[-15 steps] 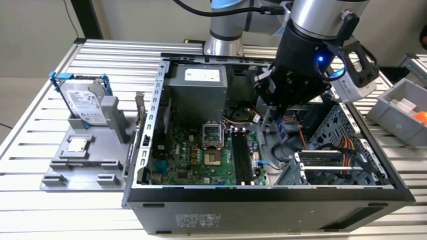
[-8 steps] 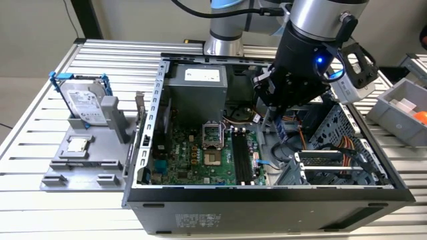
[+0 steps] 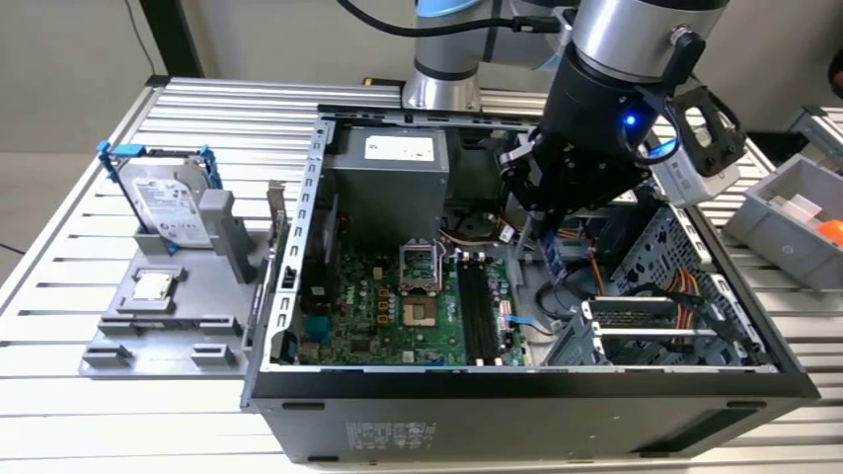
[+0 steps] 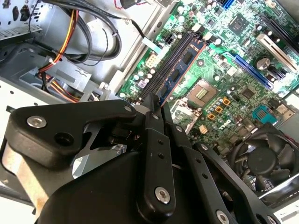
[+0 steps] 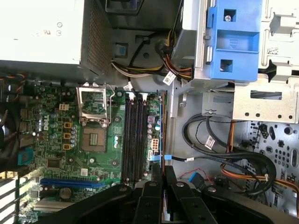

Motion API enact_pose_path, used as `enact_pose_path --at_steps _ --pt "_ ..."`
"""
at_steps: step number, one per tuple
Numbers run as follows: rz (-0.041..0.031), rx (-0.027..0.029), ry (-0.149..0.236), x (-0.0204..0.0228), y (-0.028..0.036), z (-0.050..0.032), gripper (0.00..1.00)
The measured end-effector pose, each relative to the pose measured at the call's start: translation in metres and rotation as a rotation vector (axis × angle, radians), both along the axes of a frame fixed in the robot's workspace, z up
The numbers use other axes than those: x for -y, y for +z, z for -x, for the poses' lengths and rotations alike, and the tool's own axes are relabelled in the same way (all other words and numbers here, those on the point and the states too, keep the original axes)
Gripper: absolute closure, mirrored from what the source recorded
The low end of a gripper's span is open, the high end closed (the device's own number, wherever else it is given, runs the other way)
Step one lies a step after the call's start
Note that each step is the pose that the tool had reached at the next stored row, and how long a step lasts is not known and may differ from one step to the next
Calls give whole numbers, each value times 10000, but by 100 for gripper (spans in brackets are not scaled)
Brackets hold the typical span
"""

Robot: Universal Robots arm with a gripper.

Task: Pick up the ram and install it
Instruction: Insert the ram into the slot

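Observation:
The ram [image 3: 556, 263] is a thin blue circuit stick with dark chips, and my gripper [image 3: 543, 225] is shut on it inside the open computer case [image 3: 527, 380]. It hangs upright a little above the motherboard [image 3: 382, 316], beside the black memory slots [image 3: 481, 318] and toward the exterior view's right of them. In the second wrist view the ram [image 4: 181, 65] reaches out from my gripper [image 4: 156, 108] alongside the slots [image 4: 169, 59]. In the first wrist view the ram [image 5: 162, 140] shows edge-on over the board's edge, next to the slots [image 5: 133, 140], with my gripper [image 5: 163, 176] shut on its end.
The power supply [image 3: 389, 168] and the open CPU socket [image 3: 419, 267] lie near the slots. Cables [image 5: 224, 154] and a drive cage [image 3: 658, 326] crowd the case's other side. A hard drive [image 3: 165, 202] and a CPU chip [image 3: 156, 286] rest on a grey stand outside.

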State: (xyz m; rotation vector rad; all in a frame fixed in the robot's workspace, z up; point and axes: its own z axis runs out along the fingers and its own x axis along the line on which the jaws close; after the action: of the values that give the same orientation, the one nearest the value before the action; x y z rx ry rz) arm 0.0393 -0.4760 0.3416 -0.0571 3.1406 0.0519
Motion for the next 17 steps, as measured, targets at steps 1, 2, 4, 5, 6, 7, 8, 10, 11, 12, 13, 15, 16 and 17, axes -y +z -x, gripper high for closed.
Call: enact_pose_path --at_steps 1,2,4,5,6,7,8,10,11,12,13,15,16,17 --pt "-9 0 -1 0 -1 0 100" --pt "-27 0 -7 0 -2 0 100" --pt "-68 0 -28 0 -3 0 100" --pt "-78 1 -46 -1 -3 0 100" --pt "-85 0 -78 -1 -4 0 100" --pt "-90 0 -119 -1 -5 0 100" --pt "-90 0 -163 0 -5 0 100" --pt "-89 0 -232 0 -6 0 100" --pt "-89 0 -258 0 -6 -1 100" --pt "-88 1 -271 0 -6 0 100" --pt "-89 1 -272 0 -6 0 100" --pt "-95 5 -275 0 -15 0 100" --pt "-93 9 -275 0 -20 0 100" --pt "-91 11 -274 0 -25 0 100"
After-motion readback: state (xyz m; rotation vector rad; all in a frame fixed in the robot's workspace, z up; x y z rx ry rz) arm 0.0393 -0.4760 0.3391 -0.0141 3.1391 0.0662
